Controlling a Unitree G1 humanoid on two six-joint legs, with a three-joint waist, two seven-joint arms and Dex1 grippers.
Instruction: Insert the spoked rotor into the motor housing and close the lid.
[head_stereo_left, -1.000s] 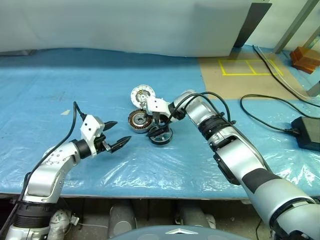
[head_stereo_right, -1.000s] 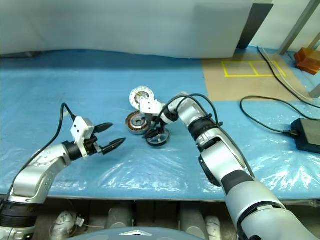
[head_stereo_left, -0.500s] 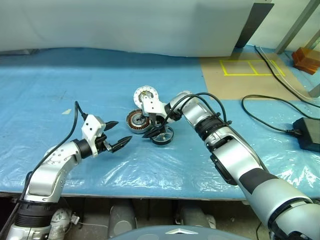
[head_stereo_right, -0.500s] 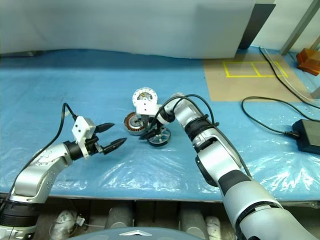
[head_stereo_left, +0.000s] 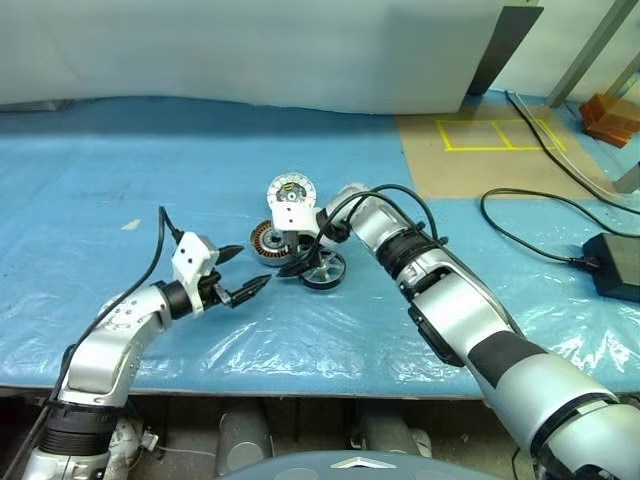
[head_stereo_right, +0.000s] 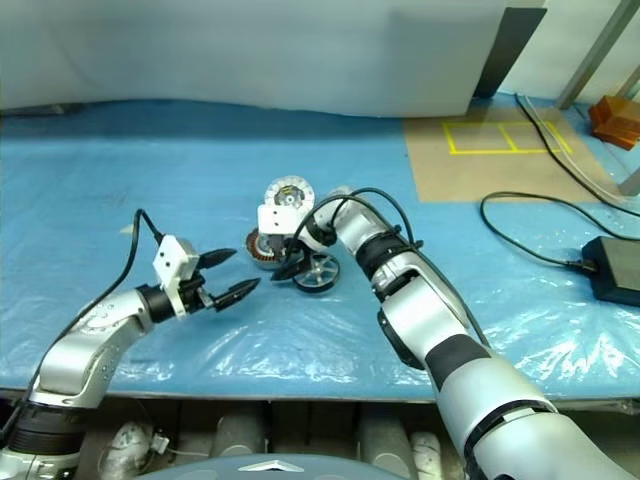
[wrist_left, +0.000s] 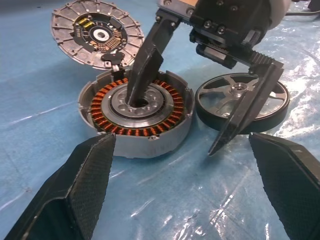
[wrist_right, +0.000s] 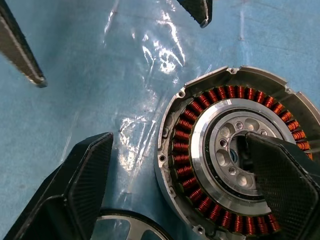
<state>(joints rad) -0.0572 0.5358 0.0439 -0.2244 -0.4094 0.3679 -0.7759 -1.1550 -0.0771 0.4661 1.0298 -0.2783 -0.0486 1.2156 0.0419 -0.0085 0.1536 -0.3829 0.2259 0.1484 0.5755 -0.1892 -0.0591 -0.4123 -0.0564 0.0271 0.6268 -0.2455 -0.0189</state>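
The motor housing (wrist_left: 135, 107), a grey shell with copper windings around a silvery centre, lies on the blue cover. The lid (head_stereo_left: 291, 190) leans just behind it, its holed face up. The dark spoked rotor (head_stereo_left: 324, 270) lies flat to the housing's right. My right gripper (head_stereo_left: 297, 262) is open and points down. One of its fingers (wrist_left: 145, 65) has its tip at the housing's centre hole, and the other stands on the cover in front of the rotor. My left gripper (head_stereo_left: 252, 267) is open and empty. It hovers left of the housing and points at it.
The table is covered in crinkled blue plastic sheet (head_stereo_left: 120, 180). A tan board with yellow tape (head_stereo_left: 480, 150) lies at the back right. Black cables and a power adapter (head_stereo_left: 610, 265) lie at the right, and an orange object (head_stereo_left: 612, 115) is in the far corner. The table's front edge runs below my arms.
My right gripper has shifted left, from over the rotor to over the housing. One finger now sits at the housing's centre. The left arm has barely moved.
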